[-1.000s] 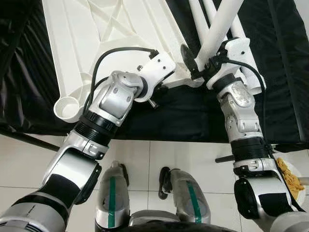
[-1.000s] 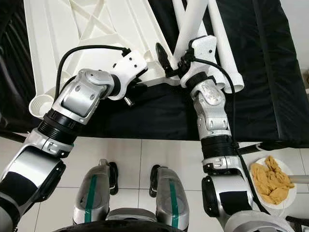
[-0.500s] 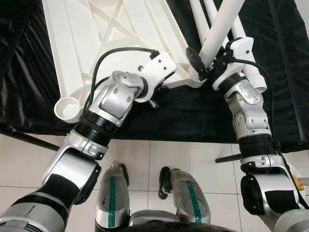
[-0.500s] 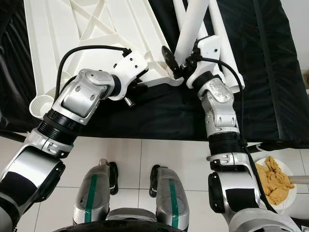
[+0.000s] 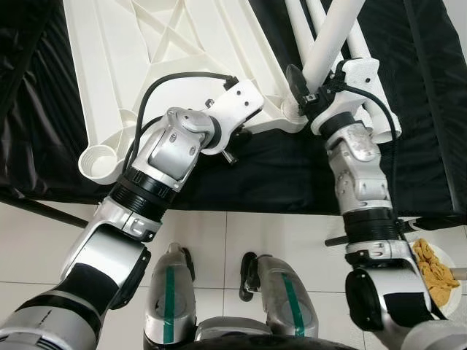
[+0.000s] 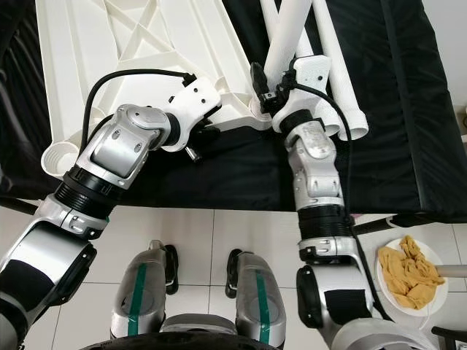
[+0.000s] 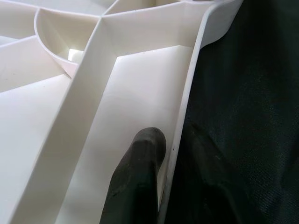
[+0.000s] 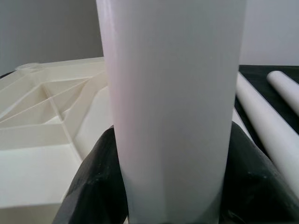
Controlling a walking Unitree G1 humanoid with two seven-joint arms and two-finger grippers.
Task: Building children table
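Observation:
The white table top (image 5: 146, 51) lies upside down on a black-covered surface, ribs facing up. My left gripper (image 7: 175, 158) is shut on its near rim, one finger (image 7: 140, 186) inside the rim and the other against the black cloth. My right gripper (image 5: 308, 86) is shut on a white table leg (image 5: 336, 29), which slants up and away over the top's near right corner socket (image 5: 294, 114). In the right wrist view the leg (image 8: 173, 93) stands between both black fingers (image 8: 93, 186). The leg's lower end is hidden behind the gripper.
More white legs (image 6: 332, 58) lie on the black cloth to the right of the held one. An open round socket (image 5: 101, 162) sits at the top's near left corner. On the tiled floor, a plate of yellow-brown pieces (image 6: 411, 271) lies right of my feet (image 5: 169, 292).
My right arm swung right with the leg, then came back left, and the leg now stands closer over the corner socket. The left arm and the table top have not moved.

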